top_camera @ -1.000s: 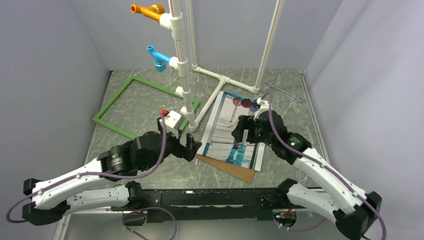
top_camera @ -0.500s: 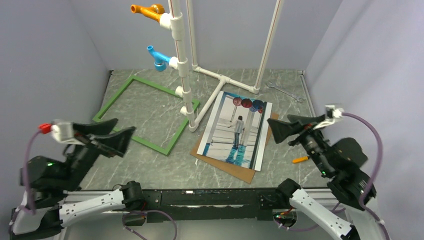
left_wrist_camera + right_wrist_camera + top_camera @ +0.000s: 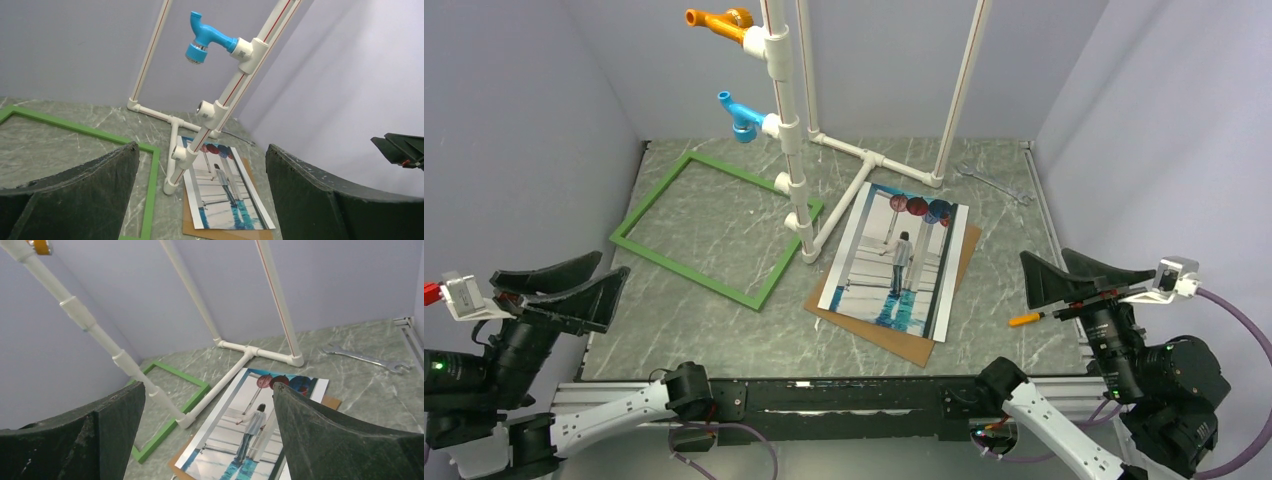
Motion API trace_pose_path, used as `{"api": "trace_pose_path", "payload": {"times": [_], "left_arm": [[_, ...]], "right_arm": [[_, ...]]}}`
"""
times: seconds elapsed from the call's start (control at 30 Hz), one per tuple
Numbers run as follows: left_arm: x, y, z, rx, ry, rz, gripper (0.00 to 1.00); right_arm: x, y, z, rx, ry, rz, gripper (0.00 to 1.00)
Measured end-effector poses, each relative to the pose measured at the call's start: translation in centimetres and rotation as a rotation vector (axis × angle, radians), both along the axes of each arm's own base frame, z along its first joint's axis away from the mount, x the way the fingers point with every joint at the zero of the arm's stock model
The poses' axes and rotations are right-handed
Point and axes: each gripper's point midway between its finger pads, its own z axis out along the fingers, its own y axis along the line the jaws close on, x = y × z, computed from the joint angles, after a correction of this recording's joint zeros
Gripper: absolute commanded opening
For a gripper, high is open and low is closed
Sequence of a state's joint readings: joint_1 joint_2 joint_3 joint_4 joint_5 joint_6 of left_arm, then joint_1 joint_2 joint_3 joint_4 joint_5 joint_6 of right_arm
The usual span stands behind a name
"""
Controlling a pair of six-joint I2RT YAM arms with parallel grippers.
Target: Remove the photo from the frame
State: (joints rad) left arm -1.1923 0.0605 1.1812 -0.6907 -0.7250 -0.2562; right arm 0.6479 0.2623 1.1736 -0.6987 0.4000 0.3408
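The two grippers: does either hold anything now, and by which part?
Nothing is held. The left gripper and the right gripper are both open and empty; the photo lies free on the brown backing board.

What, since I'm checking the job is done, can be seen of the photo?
The photo is a white-bordered print: a person on a bluish-white walkway, red and blue balloons above. It lies flat, face up, askew on the brown backing board, clear of the green frame to its left, beside the white pipe stand.
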Motion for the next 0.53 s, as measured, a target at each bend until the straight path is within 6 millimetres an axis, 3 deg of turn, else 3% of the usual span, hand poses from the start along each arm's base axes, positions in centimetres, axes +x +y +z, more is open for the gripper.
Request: {"api": "trace_pose_path", "payload": {"times": [0.17,0.53], "left_arm": [[0.0,-0.1,-0.6,0.027,0.011,-0.001,0.99],[0.2,-0.6,-1.1,0.043,0.019,-0.003,0.99]], "right_arm": [[0.3,-0.1,-0.6,0.0,0.019,-0.017,1.0],[3.0,2.1,-3.4,-0.057,0.134,-0.009,1.0]]}}
